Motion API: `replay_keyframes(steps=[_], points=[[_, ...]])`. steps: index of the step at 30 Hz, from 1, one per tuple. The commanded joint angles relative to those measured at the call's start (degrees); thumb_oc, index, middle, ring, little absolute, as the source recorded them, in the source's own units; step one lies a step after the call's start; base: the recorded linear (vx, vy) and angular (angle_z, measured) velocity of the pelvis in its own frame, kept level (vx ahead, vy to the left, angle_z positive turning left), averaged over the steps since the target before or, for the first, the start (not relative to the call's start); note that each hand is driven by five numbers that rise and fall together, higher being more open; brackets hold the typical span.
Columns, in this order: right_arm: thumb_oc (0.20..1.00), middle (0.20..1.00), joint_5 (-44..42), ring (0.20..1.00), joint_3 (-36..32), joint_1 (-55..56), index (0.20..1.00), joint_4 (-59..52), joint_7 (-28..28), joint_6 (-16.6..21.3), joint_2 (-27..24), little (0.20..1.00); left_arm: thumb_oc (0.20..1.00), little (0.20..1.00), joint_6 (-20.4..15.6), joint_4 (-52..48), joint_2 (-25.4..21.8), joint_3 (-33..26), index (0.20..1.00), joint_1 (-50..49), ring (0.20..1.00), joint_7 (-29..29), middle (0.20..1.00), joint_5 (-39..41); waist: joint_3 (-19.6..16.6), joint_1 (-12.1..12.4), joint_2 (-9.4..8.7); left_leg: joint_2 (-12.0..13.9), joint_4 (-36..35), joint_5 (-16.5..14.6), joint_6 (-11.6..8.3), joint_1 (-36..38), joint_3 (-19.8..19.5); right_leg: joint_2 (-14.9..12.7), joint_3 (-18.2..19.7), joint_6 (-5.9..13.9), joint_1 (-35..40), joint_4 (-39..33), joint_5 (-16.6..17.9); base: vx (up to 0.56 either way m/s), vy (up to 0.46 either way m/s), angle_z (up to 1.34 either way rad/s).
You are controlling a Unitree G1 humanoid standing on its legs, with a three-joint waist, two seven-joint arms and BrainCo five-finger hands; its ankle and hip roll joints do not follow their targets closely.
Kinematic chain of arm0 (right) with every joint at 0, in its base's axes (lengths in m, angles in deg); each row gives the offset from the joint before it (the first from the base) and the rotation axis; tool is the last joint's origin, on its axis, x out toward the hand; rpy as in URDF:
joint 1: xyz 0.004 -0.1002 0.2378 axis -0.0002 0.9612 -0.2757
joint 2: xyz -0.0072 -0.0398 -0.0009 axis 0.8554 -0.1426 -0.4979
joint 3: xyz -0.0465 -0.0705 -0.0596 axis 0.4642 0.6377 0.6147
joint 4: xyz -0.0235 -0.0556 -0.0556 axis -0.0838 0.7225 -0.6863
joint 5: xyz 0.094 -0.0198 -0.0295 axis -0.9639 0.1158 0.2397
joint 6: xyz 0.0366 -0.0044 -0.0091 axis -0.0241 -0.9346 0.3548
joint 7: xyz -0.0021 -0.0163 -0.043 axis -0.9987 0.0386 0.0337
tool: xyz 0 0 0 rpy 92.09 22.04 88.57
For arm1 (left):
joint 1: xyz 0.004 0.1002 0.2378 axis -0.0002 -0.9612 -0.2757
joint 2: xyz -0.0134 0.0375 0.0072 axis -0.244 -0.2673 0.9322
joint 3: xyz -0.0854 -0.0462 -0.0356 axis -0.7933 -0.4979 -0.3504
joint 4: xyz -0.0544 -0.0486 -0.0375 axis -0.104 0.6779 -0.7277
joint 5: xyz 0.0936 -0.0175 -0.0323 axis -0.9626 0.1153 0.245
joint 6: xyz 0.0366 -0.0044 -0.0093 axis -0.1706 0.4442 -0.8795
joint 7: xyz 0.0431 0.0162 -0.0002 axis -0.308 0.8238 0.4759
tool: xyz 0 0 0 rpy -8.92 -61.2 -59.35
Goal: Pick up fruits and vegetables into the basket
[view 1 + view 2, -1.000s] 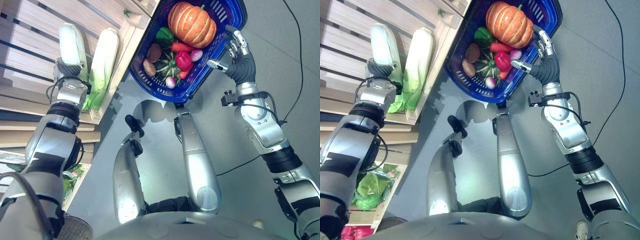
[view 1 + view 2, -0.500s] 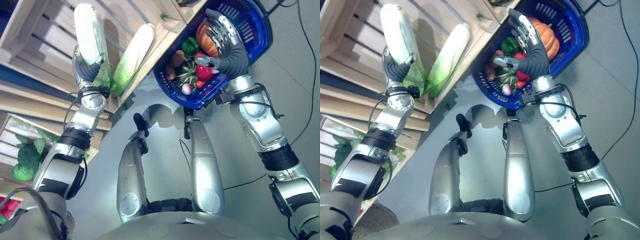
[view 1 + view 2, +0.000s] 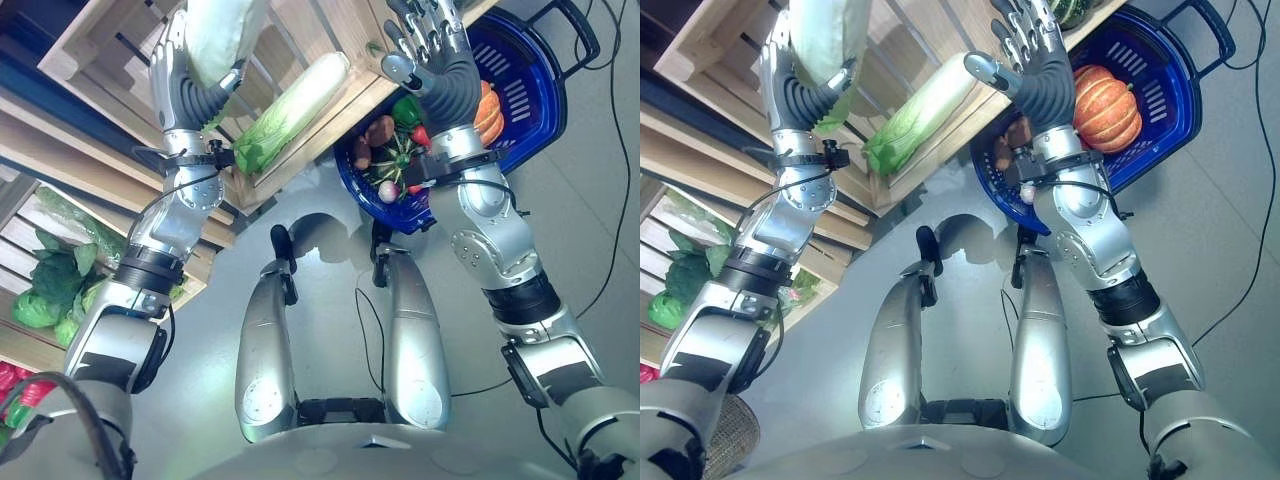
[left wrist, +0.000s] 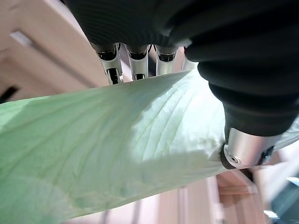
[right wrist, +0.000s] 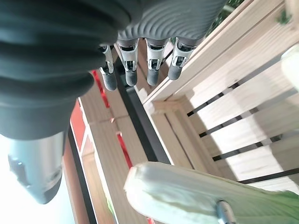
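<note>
My left hand (image 3: 185, 95) is shut on a pale green napa cabbage (image 3: 215, 35), held up in front of the wooden crates; in the left wrist view its fingers (image 4: 135, 65) and thumb curl round the leaf (image 4: 117, 154). A second cabbage (image 3: 295, 105) lies in the slatted crate (image 3: 970, 125). My right hand (image 3: 430, 55) is raised open, fingers straight, before the crate's right end and in front of the blue basket (image 3: 540, 80). The basket holds an orange pumpkin (image 3: 1105, 105), a green pepper (image 3: 405, 108) and other small vegetables.
Wooden crates and shelves fill the left and top. Leafy greens (image 3: 50, 290) lie on a lower shelf at the left, red produce (image 3: 8, 385) below them. The basket has a black handle (image 3: 578, 20). Grey floor stretches to the right.
My left hand has lifted its cabbage higher, away from the crate. My right hand has moved left from the basket's side toward the crate. The camera has shifted too.
</note>
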Motion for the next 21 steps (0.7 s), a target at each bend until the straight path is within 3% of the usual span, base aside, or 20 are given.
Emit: replay_keyframes(steps=[1, 14, 16, 21], points=[[1.000, 1.000, 3.62, 1.000, -0.52, -2.77, 1.000, -6.12, 5.10, 1.82, 2.89, 1.000, 0.200, 0.200, -3.70, -7.32, -2.68, 1.24, 0.200, 2.99, 0.200, 2.49, 0.200, -5.42, -1.73, -0.44, -2.10, -2.50, 0.91, -2.30, 3.20, -0.47, 4.29, 1.35, -0.03, 3.39, 3.39, -3.78, -0.10, -0.02, -0.032, 0.01], [1.000, 1.000, 1.27, 1.000, 1.27, -4.09, 1.000, 3.20, 19.23, -0.25, 3.81, 1.000, 0.200, 0.200, 2.09, -9.25, -1.93, 9.08, 0.200, 5.68, 0.200, 1.18, 0.200, -15.22, -1.73, -0.13, -3.67, -1.89, 1.11, -3.22, 3.35, 2.11, 4.18, 1.21, -0.29, 4.29, 6.61, -4.95, 0.44, -0.01, -0.029, 0.03], [1.000, 1.000, 0.69, 1.000, 1.26, -3.98, 1.000, 3.59, 19.43, -0.40, 3.89, 1.000, 0.200, 0.200, 2.29, -9.36, -1.91, 9.32, 0.200, 5.74, 0.200, 1.03, 0.200, -15.55, -1.73, -0.15, -3.71, -1.88, 1.12, -3.26, 3.35, 2.17, 4.18, 1.20, -0.28, 4.32, 6.69, -4.98, 0.46, 0.00, 0.000, 0.00], [1.000, 1.000, -15.42, 1.000, 2.83, -3.11, 1.000, 6.96, 12.14, -0.35, 5.95, 1.000, 0.200, 0.200, 2.53, -9.73, -1.35, 11.00, 0.200, 6.24, 0.200, 1.66, 0.200, -17.85, -1.73, 0.04, -4.01, -1.75, 0.99, -3.36, 3.39, 3.08, 4.21, 1.00, -0.32, 4.39, 7.52, -5.13, 0.50, 0.00, -0.007, 0.00]])
